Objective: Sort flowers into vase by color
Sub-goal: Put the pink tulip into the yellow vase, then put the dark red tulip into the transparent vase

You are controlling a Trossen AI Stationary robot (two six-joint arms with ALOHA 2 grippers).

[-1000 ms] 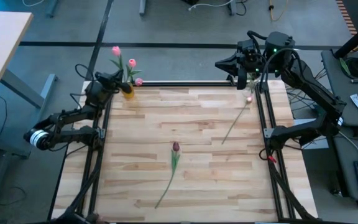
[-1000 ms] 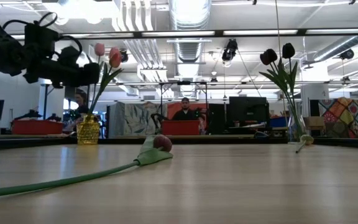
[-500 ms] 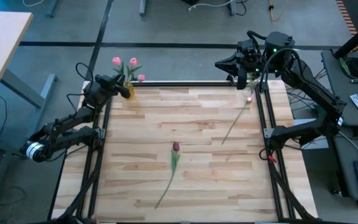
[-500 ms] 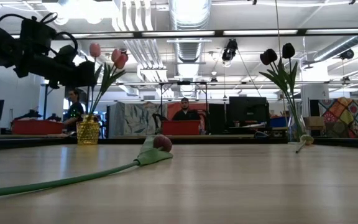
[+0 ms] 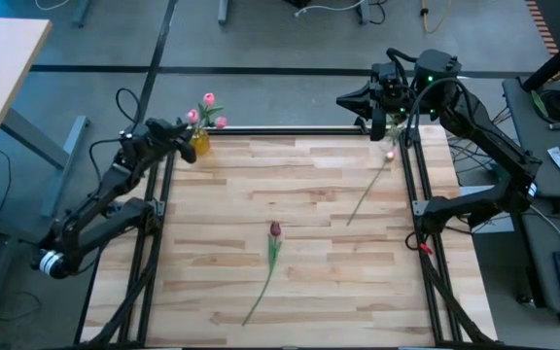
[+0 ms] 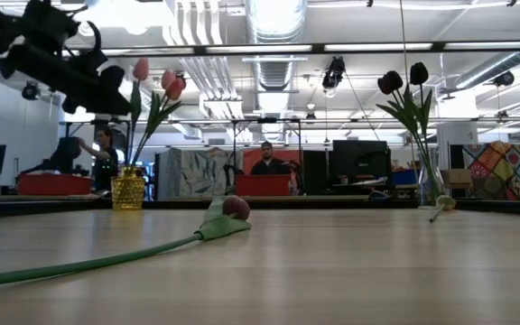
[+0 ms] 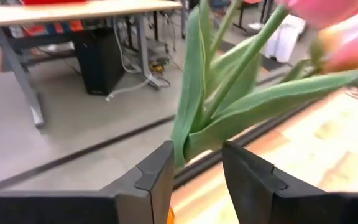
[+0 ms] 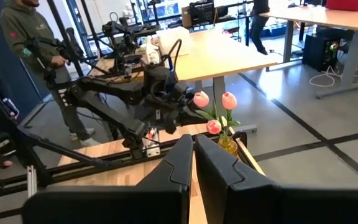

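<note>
A yellow vase [image 5: 200, 146] at the table's far left corner holds three pink flowers [image 5: 209, 100], also seen in the low view [image 6: 156, 81]. My left gripper [image 5: 184, 135] hovers open just left of them, their leaves [image 7: 194, 134] showing at the gap between its fingertips. A maroon flower [image 5: 275, 230] lies flat mid-table, its stem toward the near edge. A pink flower [image 5: 390, 156] lies flat near the right rail. Dark flowers [image 6: 403, 81] stand in a clear vase [image 6: 430, 185] at the far right. My right gripper [image 8: 193, 158] hangs shut, high over that corner. My left gripper stands open and nearly level, coming from the table's left, with the pink flowers' leaves [image 7: 186, 146] at the gap between its fingertips. Whether a finger [image 7: 160, 171] touches a leaf I cannot tell. The flowers stand in the yellow vase by their stems.
Black rails [image 5: 411, 194] run along the table's left, right and far edges. The wooden tabletop [image 5: 212, 233] between the two lying flowers is bare. People [image 6: 269, 162] and desks show in the room beyond the far edge.
My left gripper has opened and let go of a pink flower, then drawn back toward the table's left edge, tipping up toward level. The released flower has settled into the yellow vase, its head now closer to the other two.
</note>
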